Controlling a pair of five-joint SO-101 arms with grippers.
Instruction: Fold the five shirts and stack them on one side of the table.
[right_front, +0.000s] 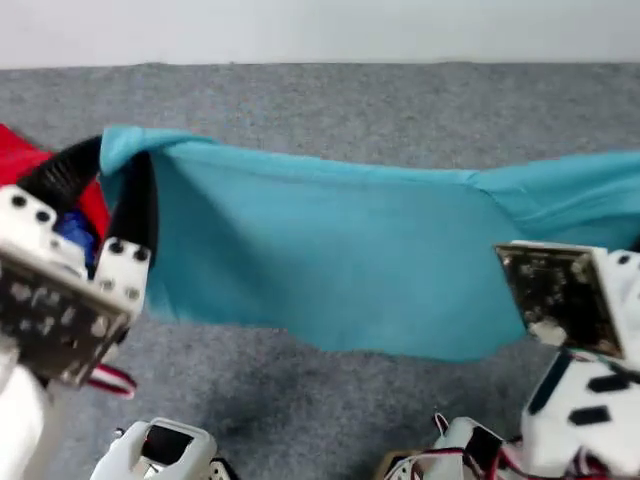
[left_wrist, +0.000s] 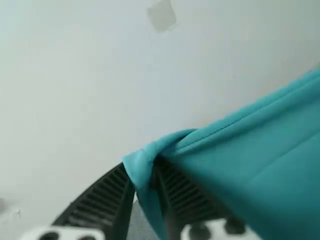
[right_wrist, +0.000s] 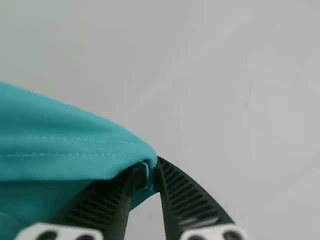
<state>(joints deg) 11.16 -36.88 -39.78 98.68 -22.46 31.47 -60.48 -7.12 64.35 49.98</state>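
A teal shirt (right_front: 350, 255) hangs stretched above the grey table (right_front: 330, 100), held up at both ends. My left gripper (right_front: 118, 150) is at the left end, shut on a bunched corner of the shirt (left_wrist: 145, 160), which is pinched between its black ribbed fingers (left_wrist: 107, 197). My right gripper (right_wrist: 146, 175) is shut on a hemmed edge of the shirt (right_wrist: 75, 150) at the other end. In the high view the right arm's wrist (right_front: 565, 295) stands in front of the cloth, which sags in the middle and runs off the right edge.
A red cloth (right_front: 25, 150) lies on the table at the far left, partly behind the left arm. Both arm bases (right_front: 160, 450) sit along the near edge. Bare grey table surface stretches behind the shirt to a white wall.
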